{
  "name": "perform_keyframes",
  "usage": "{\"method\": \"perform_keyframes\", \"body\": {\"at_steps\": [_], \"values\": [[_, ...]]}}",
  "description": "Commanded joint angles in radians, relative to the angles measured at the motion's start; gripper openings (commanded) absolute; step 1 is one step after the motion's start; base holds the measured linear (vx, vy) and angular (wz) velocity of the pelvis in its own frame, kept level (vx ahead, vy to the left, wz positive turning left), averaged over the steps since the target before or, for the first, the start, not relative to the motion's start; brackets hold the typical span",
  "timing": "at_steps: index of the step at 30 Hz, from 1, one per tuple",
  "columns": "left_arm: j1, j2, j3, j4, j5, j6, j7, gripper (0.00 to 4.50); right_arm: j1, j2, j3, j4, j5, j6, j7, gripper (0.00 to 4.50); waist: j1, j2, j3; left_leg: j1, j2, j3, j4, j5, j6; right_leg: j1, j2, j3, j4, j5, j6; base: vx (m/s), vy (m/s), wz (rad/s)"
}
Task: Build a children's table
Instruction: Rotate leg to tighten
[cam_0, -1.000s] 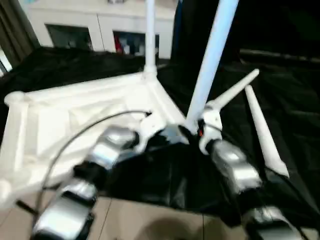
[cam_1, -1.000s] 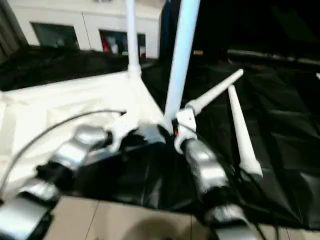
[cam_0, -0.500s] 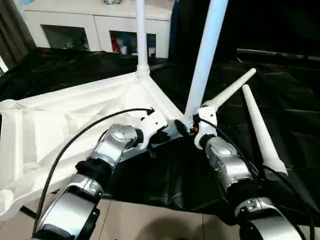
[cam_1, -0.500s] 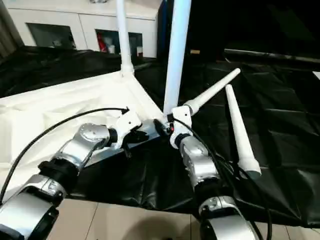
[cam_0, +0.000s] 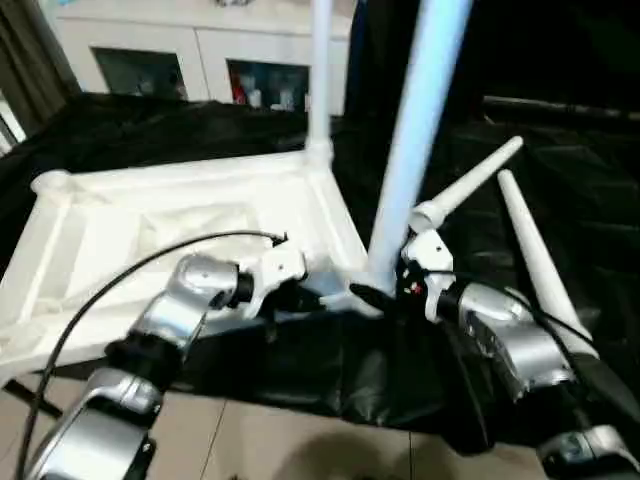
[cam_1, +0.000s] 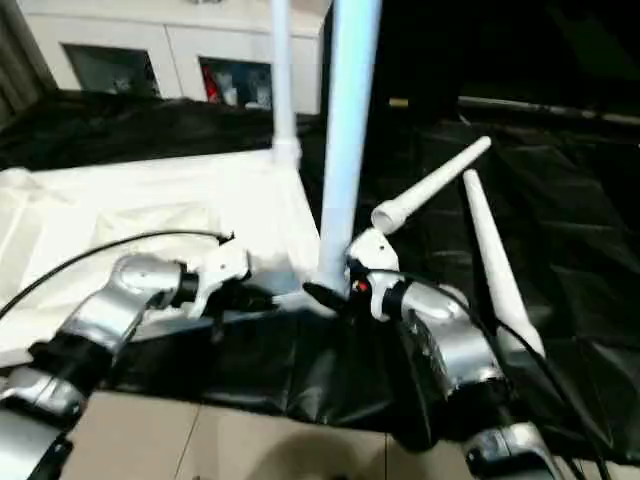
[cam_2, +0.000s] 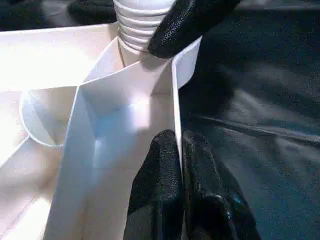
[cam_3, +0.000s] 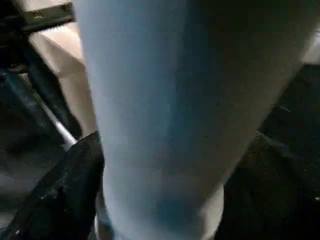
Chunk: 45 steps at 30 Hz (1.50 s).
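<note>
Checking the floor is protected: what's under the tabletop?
A black sheet lies under the tabletop and spreads past it; tiled floor shows at the near edge. What lies directly beneath the top is covered.

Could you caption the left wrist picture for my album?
Black fingers pinch the tabletop's rim beside a leg's threaded end.

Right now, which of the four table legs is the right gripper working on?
The near upright leg at the tabletop's front corner, flanked by the right gripper's fingers. The far leg stands alone; two loose legs lie on the black sheet.
</note>
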Motion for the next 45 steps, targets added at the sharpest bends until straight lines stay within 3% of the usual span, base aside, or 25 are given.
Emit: {"method": "perform_keyframes", "body": {"at_steps": [1,6,18,20,22,24,25,26,32,35,36,41,42,45], "values": [[-0.008,-0.009,0.004,-0.063,-0.067,-0.019,-0.057,0.0,0.011,-0.031,0.0,-0.038,0.015,0.025,0.025,4.1,0.001,-0.002,-0.068,-0.007,0.025,0.001,-0.068,-0.139,0.083,0.063,-0.07,0.06,-0.067,-0.335,-0.148,0.0,0.0,0.0],[-0.003,-0.004,0.017,-0.065,-0.064,-0.024,-0.065,0.0,0.031,-0.043,0.008,-0.075,0.02,0.056,0.062,3.73,0.01,-0.004,-0.069,-0.008,0.024,0.001,-0.068,-0.128,0.076,0.064,-0.071,0.06,-0.067,-0.344,-0.133,0.0,0.0,0.0],[0.002,-0.002,0.022,-0.065,-0.053,-0.014,-0.046,0.0,0.055,-0.032,0.012,-0.087,0.022,0.09,0.042,2.8,0.011,-0.003,-0.07,-0.008,0.022,0.0,-0.068,-0.128,0.069,0.064,-0.07,0.059,-0.068,-0.347,-0.128,0.0,0.0,0.0],[-0.004,-0.007,0.022,-0.051,-0.036,-0.012,-0.014,0.0,0.05,-0.011,-0.004,-0.056,0.009,0.085,-0.011,2.76,0.01,-0.006,-0.069,-0.009,0.022,0.0,-0.068,-0.125,0.067,0.063,-0.07,0.059,-0.068,-0.352,-0.123,0.0,0.0,0.0],[-0.056,-0.056,0.041,0.041,0.023,0.051,0.174,0.0,0.022,0.087,-0.069,0.087,-0.038,0.095,-0.276,2.74,0.004,-0.006,-0.067,-0.006,0.019,0.002,-0.067,-0.125,0.048,0.055,-0.068,0.058,-0.072,-0.38,-0.119,0.0,0.0,0.0],[-0.083,-0.083,0.049,0.08,0.04,0.074,0.25,0.0,0.0,0.136,-0.099,0.136,-0.04,0.104,-0.388,2.73,0.003,-0.007,-0.069,-0.004,0.017,-0.001,-0.068,-0.133,0.028,0.061,-0.07,0.054,-0.077,-0.424,-0.102,0.0,0.0,0.0],[-0.109,-0.113,0.056,0.117,0.05,0.098,0.318,0.0,-0.031,0.183,-0.121,0.187,-0.039,0.107,-0.486,2.73,0.0,-0.001,-0.067,-0.002,0.015,0.0,-0.068,-0.138,0.027,0.056,-0.071,0.055,-0.081,-0.433,-0.099,0.0,0.0,0.0],[-0.124,-0.131,0.059,0.139,0.057,0.113,0.358,0.0,-0.053,0.208,-0.13,0.219,-0.04,0.101,-0.537,2.73,-0.005,-0.002,-0.068,-0.002,0.015,-0.002,-0.069,-0.145,0.022,0.057,-0.07,0.053,-0.083,-0.438,-0.095,0.0,0.0,0.0],[-0.18,-0.217,0.054,0.217,0.086,0.145,0.508,0.0,-0.174,0.312,-0.145,0.391,-0.058,0.058,-0.735,2.72,-0.012,-0.004,-0.075,-0.01,0.015,-0.001,-0.066,-0.103,0.038,0.064,-0.071,0.057,-0.066,-0.323,-0.131,0.0,0.0,0.0],[-0.179,-0.236,0.041,0.217,0.096,0.131,0.505,0.0,-0.205,0.355,-0.142,0.443,-0.062,0.001,-0.71,2.72,-0.012,-0.006,-0.076,-0.011,0.016,0.0,-0.064,-0.092,0.052,0.065,-0.074,0.059,-0.058,-0.266,-0.157,0.0,0.0,0.0],[-0.174,-0.232,0.037,0.212,0.098,0.12,0.498,0.0,-0.208,0.363,-0.143,0.443,-0.056,-0.019,-0.689,3.28,-0.012,-0.005,-0.075,-0.012,0.016,0.001,-0.065,-0.093,0.061,0.066,-0.073,0.059,-0.058,-0.26,-0.161,0.0,0.0,0.0],[-0.16,-0.211,0.039,0.197,0.085,0.103,0.467,0.0,-0.221,0.365,-0.164,0.449,-0.034,-0.071,-0.653,3.63,-0.014,-0.005,-0.073,-0.012,0.016,0.0,-0.066,-0.111,0.071,0.068,-0.074,0.057,-0.064,-0.312,-0.148,0.0,0.0,0.0],[-0.155,-0.199,0.037,0.194,0.085,0.089,0.455,0.0,-0.221,0.355,-0.161,0.438,-0.028,-0.082,-0.629,3.85,-0.016,-0.006,-0.072,-0.012,0.016,0.0,-0.066,-0.116,0.07,0.066,-0.073,0.057,-0.065,-0.317,-0.148,0.0,0.0,0.0],[-0.135,-0.151,0.042,0.175,0.075,0.067,0.398,0.0,-0.177,0.275,-0.14,0.322,0.005,-0.054,-0.447,3.9,-0.017,-0.007,-0.073,-0.015,0.017,-0.001,-0.066,-0.108,0.086,0.072,-0.071,0.057,-0.062,-0.29,-0.152,0.0,0.0,0.0]]}}
